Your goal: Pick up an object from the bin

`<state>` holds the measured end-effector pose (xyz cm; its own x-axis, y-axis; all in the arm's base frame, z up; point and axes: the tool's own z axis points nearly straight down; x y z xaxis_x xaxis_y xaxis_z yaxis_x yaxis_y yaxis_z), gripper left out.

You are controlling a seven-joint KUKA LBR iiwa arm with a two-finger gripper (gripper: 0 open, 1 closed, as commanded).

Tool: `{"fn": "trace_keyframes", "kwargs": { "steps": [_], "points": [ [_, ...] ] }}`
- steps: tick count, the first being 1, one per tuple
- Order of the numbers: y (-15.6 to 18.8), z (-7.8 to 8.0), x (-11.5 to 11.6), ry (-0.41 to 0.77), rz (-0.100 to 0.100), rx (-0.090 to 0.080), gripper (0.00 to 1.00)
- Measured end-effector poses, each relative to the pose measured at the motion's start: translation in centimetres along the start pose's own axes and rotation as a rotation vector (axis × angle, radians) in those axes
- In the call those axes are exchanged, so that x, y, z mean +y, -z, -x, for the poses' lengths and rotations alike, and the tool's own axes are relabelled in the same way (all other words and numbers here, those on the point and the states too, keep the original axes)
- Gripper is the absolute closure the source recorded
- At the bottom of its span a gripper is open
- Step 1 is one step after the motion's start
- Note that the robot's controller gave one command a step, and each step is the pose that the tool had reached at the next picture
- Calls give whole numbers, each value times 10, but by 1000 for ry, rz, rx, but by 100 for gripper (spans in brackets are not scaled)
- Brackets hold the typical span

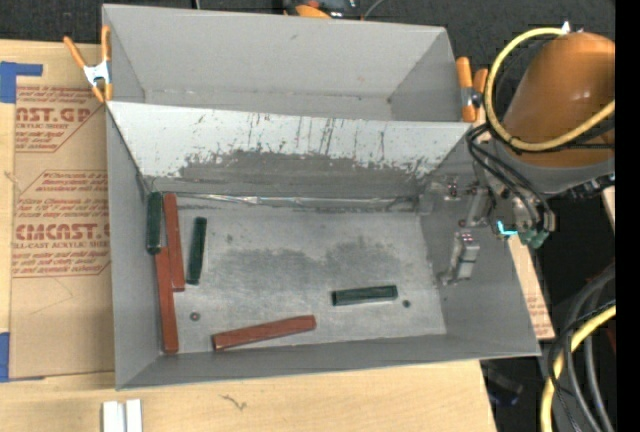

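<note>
Short dark green flat bar [365, 296] lying crosswise on the floor of the grey metal bin [300, 50], right of centre and near the front edge, touching nothing else. It is the thing nearest the tool [460, 270], which hangs to its upper right, at the foot of the bin's sloping right wall, apart from the bar and over bare metal. Whether the tool is spread or pressed together cannot be told. Behind the tool the arm comes in over the right rim, with a rounded orange cover [560, 90] and looped yellow and black cables.

To the bar's lower left, well apart, a long reddish-brown flat bar [263, 332] lies slightly tilted, close along the front wall. A broad patch of scuffed bare floor fills the middle of the bin, open from the back wall down to these two bars.

Along the left wall lie two more long reddish-brown bars [168, 275], running front to back and overlapping lengthwise. A dark green bar [154, 222] sits on their left, against the wall's foot, and another dark green bar [195, 250] lies just to their right, parallel
</note>
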<state>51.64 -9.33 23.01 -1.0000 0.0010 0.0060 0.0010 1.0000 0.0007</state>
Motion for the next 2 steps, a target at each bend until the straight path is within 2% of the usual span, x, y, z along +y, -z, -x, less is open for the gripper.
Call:
{"fn": "trace_keyframes", "kwargs": {
  "steps": [1,2],
  "points": [
    [-162,-32,62,92,0,-16,0],
    [-129,-24,54,31,0,-9,0]
  ]
}}
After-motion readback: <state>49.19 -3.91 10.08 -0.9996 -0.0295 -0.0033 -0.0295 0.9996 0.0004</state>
